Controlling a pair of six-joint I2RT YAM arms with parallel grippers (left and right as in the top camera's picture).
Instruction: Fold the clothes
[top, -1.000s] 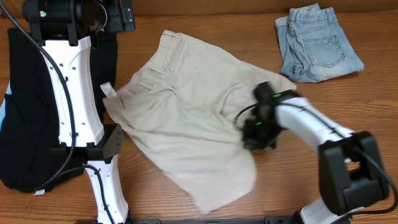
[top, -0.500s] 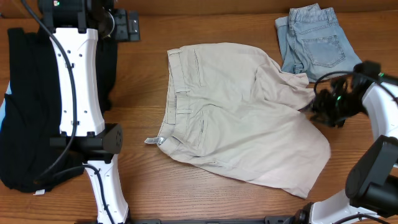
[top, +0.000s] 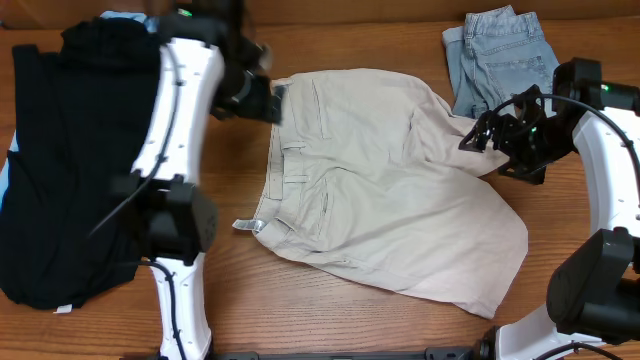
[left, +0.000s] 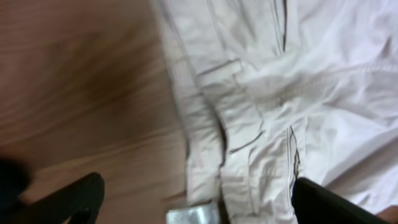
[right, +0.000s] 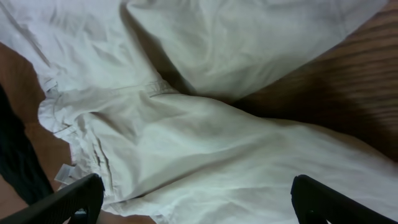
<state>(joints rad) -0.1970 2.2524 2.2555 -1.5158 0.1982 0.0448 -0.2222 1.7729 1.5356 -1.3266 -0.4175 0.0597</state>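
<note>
The clothes (top: 380, 180), cream-beige shorts, lie spread flat mid-table with the waistband to the left and both legs pointing right. My left gripper (top: 262, 97) is open and blurred, just beside the waistband's far corner. In the left wrist view its gripper (left: 199, 208) hovers over the waistband and belt loops (left: 224, 68) with nothing between the fingers. My right gripper (top: 488, 128) stands open above the far leg's right edge. The right wrist view has the shorts (right: 205, 143) lying loose under the wide-open right gripper (right: 199, 202), which is empty.
A big black garment (top: 70, 150) covers the table's left side beside the left arm. Folded light-blue denim shorts (top: 510, 65) sit at the back right, close to the right gripper. Bare wood table (top: 380, 325) shows along the front edge.
The right gripper dragged the shorts rightward and spread them, then opened and let go of the leg. The left arm swung from the back left toward the waistband's far corner.
</note>
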